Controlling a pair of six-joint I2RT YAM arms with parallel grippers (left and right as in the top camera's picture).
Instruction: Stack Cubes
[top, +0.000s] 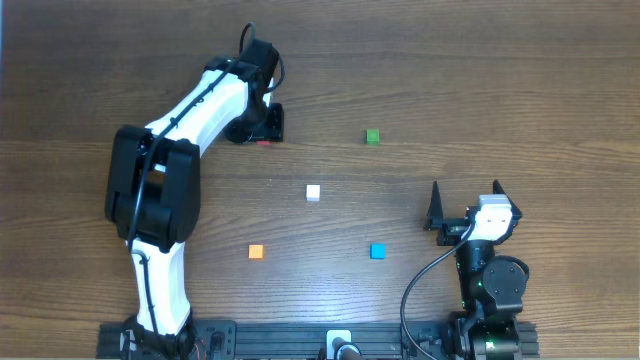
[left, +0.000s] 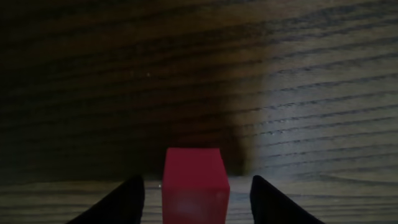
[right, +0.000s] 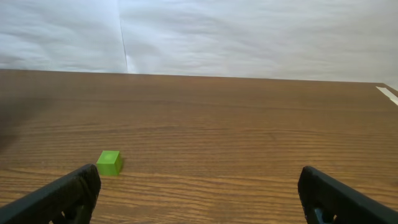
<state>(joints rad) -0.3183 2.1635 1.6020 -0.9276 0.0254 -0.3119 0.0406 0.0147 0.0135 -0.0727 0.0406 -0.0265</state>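
Red cube on table, centred btwn tips of left tool, tips apart w/ gaps

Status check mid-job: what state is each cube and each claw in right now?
left claw, open, straddling the red cube.
red cube, on the table, inside the left claw's gap, not gripped.
green cube, loose, unstacked.
white cube, loose, unstacked.
orange cube, loose, unstacked.
blue cube, loose, unstacked.
right claw, open, empty.
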